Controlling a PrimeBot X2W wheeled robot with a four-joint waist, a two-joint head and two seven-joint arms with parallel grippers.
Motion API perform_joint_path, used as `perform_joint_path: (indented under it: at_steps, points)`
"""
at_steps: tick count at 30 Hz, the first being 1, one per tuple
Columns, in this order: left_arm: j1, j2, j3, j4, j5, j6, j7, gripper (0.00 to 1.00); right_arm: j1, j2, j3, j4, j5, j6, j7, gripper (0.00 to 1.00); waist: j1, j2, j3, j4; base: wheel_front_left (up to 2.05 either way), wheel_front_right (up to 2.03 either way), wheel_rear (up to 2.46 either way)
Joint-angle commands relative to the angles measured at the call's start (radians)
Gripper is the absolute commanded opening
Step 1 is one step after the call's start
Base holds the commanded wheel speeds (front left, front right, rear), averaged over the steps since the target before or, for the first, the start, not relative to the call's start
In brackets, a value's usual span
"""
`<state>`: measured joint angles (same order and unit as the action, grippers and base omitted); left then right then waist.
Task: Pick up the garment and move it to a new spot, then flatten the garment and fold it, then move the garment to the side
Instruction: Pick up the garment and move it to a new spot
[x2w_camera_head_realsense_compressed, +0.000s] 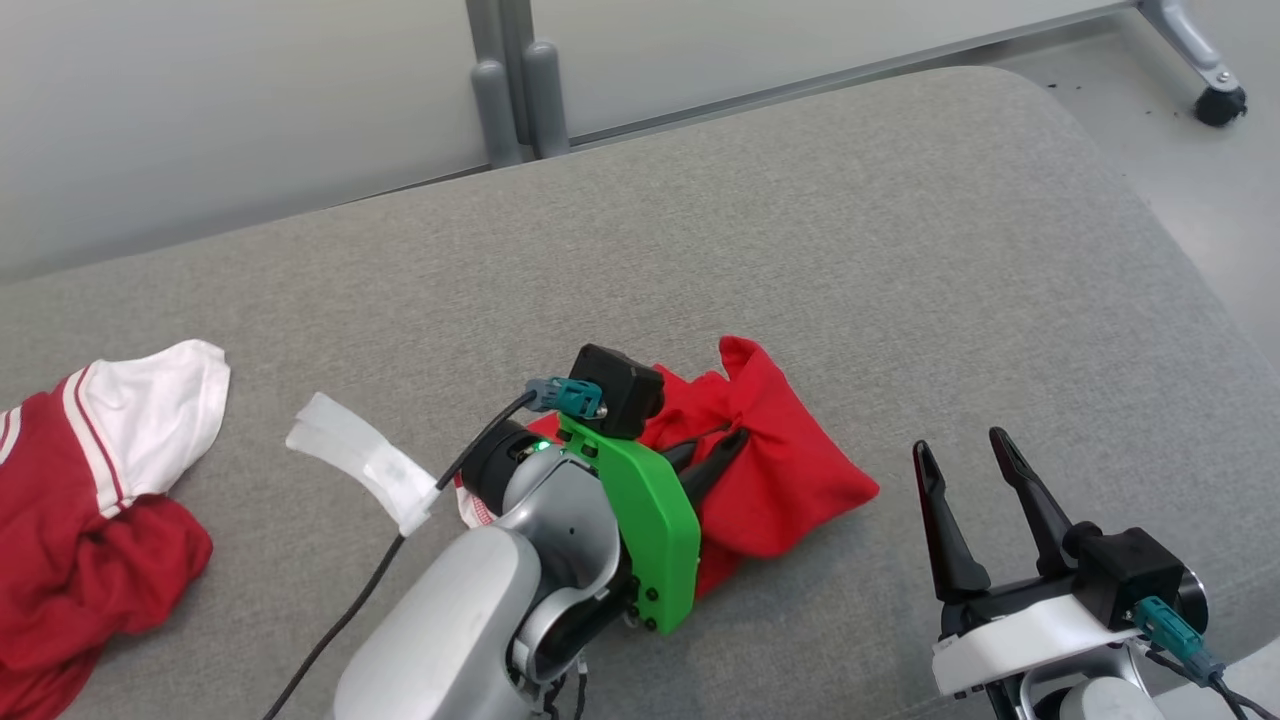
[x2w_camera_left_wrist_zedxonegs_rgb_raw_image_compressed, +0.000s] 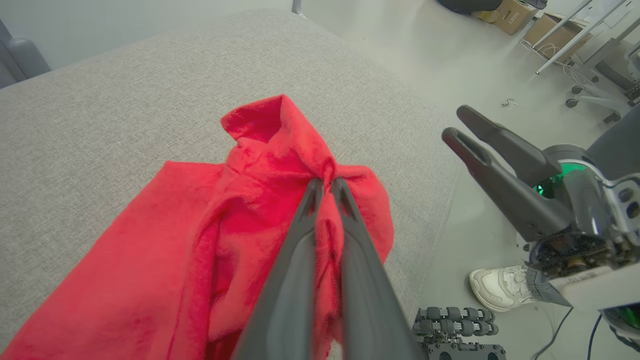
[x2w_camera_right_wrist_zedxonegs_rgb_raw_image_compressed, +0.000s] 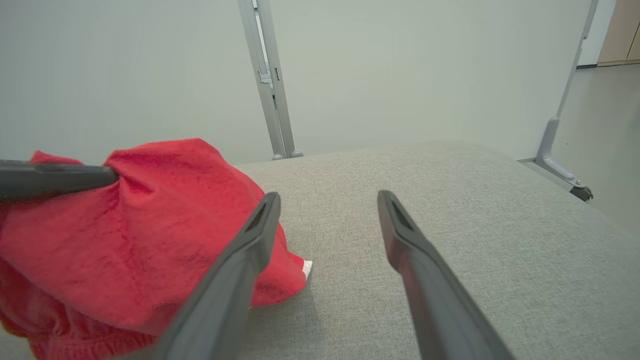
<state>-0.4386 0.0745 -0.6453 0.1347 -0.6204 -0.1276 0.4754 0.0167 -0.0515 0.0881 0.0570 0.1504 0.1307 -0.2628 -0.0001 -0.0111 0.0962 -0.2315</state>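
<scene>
A crumpled red garment (x2w_camera_head_realsense_compressed: 790, 470) lies on the grey cushioned surface (x2w_camera_head_realsense_compressed: 850, 250), near its front edge. My left gripper (x2w_camera_head_realsense_compressed: 738, 437) is shut on a raised fold of it; the left wrist view has the garment (x2w_camera_left_wrist_zedxonegs_rgb_raw_image_compressed: 175, 240) bunched up where my left gripper (x2w_camera_left_wrist_zedxonegs_rgb_raw_image_compressed: 324, 184) pinches it. My right gripper (x2w_camera_head_realsense_compressed: 960, 445) stands open just right of the cloth, touching nothing. In the right wrist view the garment (x2w_camera_right_wrist_zedxonegs_rgb_raw_image_compressed: 150, 225) sits left of my open right gripper (x2w_camera_right_wrist_zedxonegs_rgb_raw_image_compressed: 328, 197). My right gripper (x2w_camera_left_wrist_zedxonegs_rgb_raw_image_compressed: 457, 125) also appears in the left wrist view.
A second red and white garment (x2w_camera_head_realsense_compressed: 90, 500) lies at the far left, with a white strip (x2w_camera_head_realsense_compressed: 360, 465) beside it. The cushion's rounded edge drops to the floor on the right. A person's white shoe (x2w_camera_left_wrist_zedxonegs_rgb_raw_image_compressed: 500, 287) stands there. Partition posts (x2w_camera_head_realsense_compressed: 515, 90) rise behind.
</scene>
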Motion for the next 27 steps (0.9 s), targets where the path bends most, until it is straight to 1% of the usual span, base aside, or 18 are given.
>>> perform_joint_path:
  at_steps: [1,4,6,8,11,12,14,16,17,18,19,20,24,27]
  points:
    - [0.006,0.028,0.002,-0.011,-0.016,-0.004,0.013,0.0,0.008,-0.001,0.001,-0.002,-0.003,0.0,-0.003,1.0,0.0001,0.0111,0.004,-0.044,0.0,0.0,0.0]
    - [-0.002,0.053,0.006,-0.027,-0.062,-0.004,0.047,0.0,0.011,0.0,0.001,-0.001,-0.003,0.0,-0.003,1.0,0.0001,0.0111,0.004,-0.059,0.0,0.0,0.0]
    - [-0.014,0.08,0.02,-0.028,-0.077,-0.004,0.07,0.0,0.017,0.0,0.003,0.0,-0.003,0.0,-0.003,1.0,0.0001,0.0111,0.003,-0.063,0.0,0.0,0.0]
    - [-0.028,0.103,0.04,-0.005,-0.069,0.012,0.07,0.0,0.017,0.0,0.008,0.001,-0.005,0.0,-0.003,1.0,0.0001,0.0111,0.004,-0.068,0.0,0.0,0.0]
    - [-0.042,0.114,0.051,0.034,-0.05,0.02,0.05,0.0,0.014,0.0,0.015,0.004,-0.004,0.0,-0.003,1.0,0.0001,0.0111,0.007,-0.073,0.0,0.0,0.0]
    - [-0.051,0.115,0.056,0.065,-0.043,0.023,0.038,0.04,0.01,0.0,0.018,0.006,-0.003,0.0,-0.003,1.0,0.0001,0.0111,0.01,-0.076,0.0,0.0,0.0]
    - [-0.078,0.123,0.056,0.133,-0.016,0.02,0.012,0.16,0.001,0.0,0.027,0.008,0.006,0.0,-0.003,1.0,0.0001,0.0111,0.015,-0.08,0.0,0.0,0.0]
    - [-0.111,0.128,0.053,0.204,0.013,0.019,-0.024,0.2,-0.005,0.0,0.039,0.01,0.012,0.0,-0.003,1.0,0.0001,0.0111,0.022,-0.085,0.0,0.0,0.0]
    - [-0.126,0.125,0.049,0.242,0.026,0.017,-0.044,0.33,-0.008,0.0,0.044,0.011,0.016,0.0,-0.003,1.0,0.0001,0.0111,0.025,-0.087,0.0,0.0,0.0]
    - [-0.141,0.123,0.042,0.277,0.044,0.015,-0.065,0.6,-0.012,0.0,0.05,0.012,0.018,0.0,-0.003,1.0,0.0001,0.0111,0.028,-0.09,0.0,0.0,0.0]
    - [-0.16,0.124,0.031,0.309,0.064,0.014,-0.09,0.84,-0.014,0.0,0.054,0.012,0.021,0.0,-0.003,1.0,0.0001,0.0111,0.031,-0.092,0.0,0.0,0.0]
    - [-0.176,0.125,0.019,0.345,0.082,0.013,-0.111,1.0,-0.015,0.0,0.057,0.013,0.024,0.0,-0.003,1.0,0.0001,0.0111,0.033,-0.094,0.0,0.0,0.0]
    - [-0.222,0.123,-0.021,0.467,0.137,0.007,-0.194,1.0,-0.009,0.0,0.059,0.019,0.033,0.0,-0.003,1.0,0.0001,0.0111,0.038,-0.101,0.0,0.0,0.0]
    - [-0.241,0.115,-0.03,0.543,0.153,0.006,-0.254,1.0,-0.002,0.0,0.057,0.021,0.035,0.0,-0.003,1.0,0.0001,0.0111,0.039,-0.101,0.0,0.0,0.0]
